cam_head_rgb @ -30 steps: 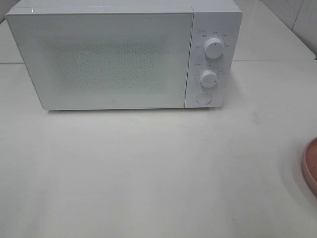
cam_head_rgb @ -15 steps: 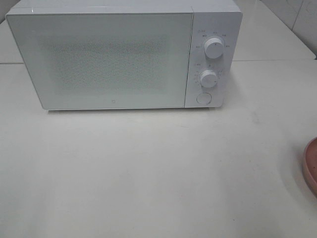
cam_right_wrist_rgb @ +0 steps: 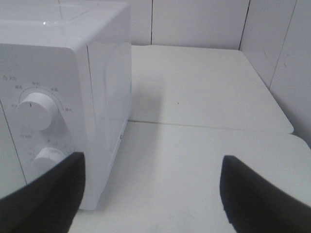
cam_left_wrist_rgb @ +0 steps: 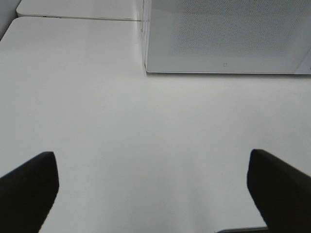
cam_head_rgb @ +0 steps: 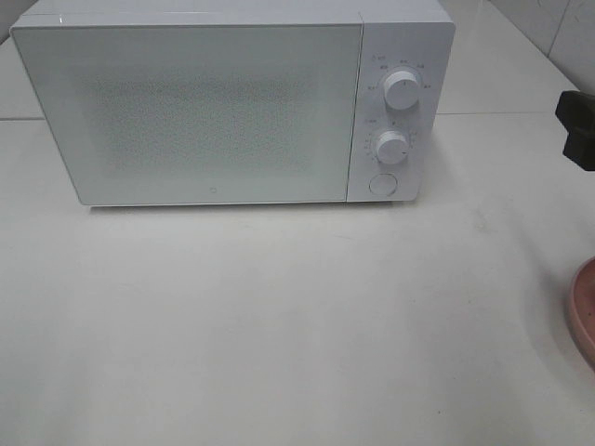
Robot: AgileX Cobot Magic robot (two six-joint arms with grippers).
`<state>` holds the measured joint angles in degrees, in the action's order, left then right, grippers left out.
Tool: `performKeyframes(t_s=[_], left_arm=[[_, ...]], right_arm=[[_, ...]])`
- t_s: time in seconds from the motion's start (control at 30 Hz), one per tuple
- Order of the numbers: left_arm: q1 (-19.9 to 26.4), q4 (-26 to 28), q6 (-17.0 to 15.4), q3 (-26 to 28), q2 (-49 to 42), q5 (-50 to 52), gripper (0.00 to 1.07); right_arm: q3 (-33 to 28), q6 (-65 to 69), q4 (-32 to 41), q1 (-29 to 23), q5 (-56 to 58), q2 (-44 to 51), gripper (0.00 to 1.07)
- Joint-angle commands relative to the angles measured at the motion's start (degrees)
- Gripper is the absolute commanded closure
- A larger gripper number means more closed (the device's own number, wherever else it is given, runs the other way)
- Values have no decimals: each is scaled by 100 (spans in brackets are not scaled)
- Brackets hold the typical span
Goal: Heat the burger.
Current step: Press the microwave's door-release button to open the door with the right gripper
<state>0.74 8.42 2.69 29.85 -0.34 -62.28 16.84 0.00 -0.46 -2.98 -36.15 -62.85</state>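
Microwave door shut. Right gripper has come into the overhead view since a second ago; fingers wide, empty, dials just beside one. Left gripper fingers wide, empty, microwave ahead. Burger: can't tell where.

**Gloss white shell, matt black fingers, pale bench**

The microwave has a smooth, glossy white plastic shell. Its door looks like a glassy panel finely speckled with dots. The upper knob and lower knob are smooth white plastic. The bench is smooth and off-white with a soft sheen. The plate looks dull pink and faintly mottled. The fingers of the left tool and of the right tool look like matt black plastic.
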Motion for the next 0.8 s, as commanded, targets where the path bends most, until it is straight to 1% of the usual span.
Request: performKeyframes(t_s=[0.03, 0.23, 0.27, 0.33, 0.37, 0.4, 0.43, 0.47, 0.5, 0.53, 0.57, 0.6, 0.63, 0.67, 0.7, 0.73, 0.77, 0.8], left_arm=[[-29, 34, 0, -17, -126, 86, 9], [-29, 34, 0, -17, -126, 86, 9], [-29, 34, 0, -17, -126, 86, 9], [-29, 34, 0, -17, -126, 86, 9], [-29, 34, 0, -17, -126, 86, 9], [-29, 34, 0, -17, -126, 86, 9], [-29, 34, 0, -17, -126, 86, 9], [-29, 34, 0, -17, -126, 86, 9], [-29, 34, 0, -17, -126, 86, 9], [-29, 34, 0, -17, -126, 86, 9], [-29, 34, 0, -17, -126, 86, 9], [-29, 34, 0, -17, -126, 86, 9], [-29, 34, 0, -17, -126, 86, 9], [-29, 34, 0, -17, -126, 86, 9], [-29, 34, 0, -17, -126, 86, 9], [-29, 34, 0, -17, -126, 86, 9], [-29, 34, 0, -17, -126, 86, 9], [-29, 34, 0, -17, -126, 86, 9]], right_arm=[[-17, -34, -34, 0, -481, -178, 34], [-17, -172, -17, 0, -951, -733, 34], [-57, -229, -6, 0, -1301, -980, 34], [-69, -229, 6, 0, -1501, -1112, 34], [-103, -229, 166, -17, -1696, -1312, 34], [-103, -229, 166, -17, -1696, -1312, 34], [-109, -235, 332, -97, -1748, -1409, 34], [-126, -372, 779, -315, -1856, -1576, 34], [-126, -372, 779, -315, -1856, -1576, 34], [-126, -699, 1123, -602, -2005, -1730, 34], [-126, -877, 1329, -773, -2137, -1816, 34], [-126, -877, 1329, -773, -2137, -1816, 34], [-126, -1152, 1662, -1140, -2412, -1988, 34], [-126, -1272, 1851, -1312, -2561, -2074, 34], [-126, -1272, 1851, -1312, -2561, -2074, 34], [-126, -1404, 2206, -1616, -2750, -2200, 34], [-126, -1415, 2366, -1770, -2819, -2263, 34], [-126, -1415, 2366, -1770, -2819, -2263, 34]])
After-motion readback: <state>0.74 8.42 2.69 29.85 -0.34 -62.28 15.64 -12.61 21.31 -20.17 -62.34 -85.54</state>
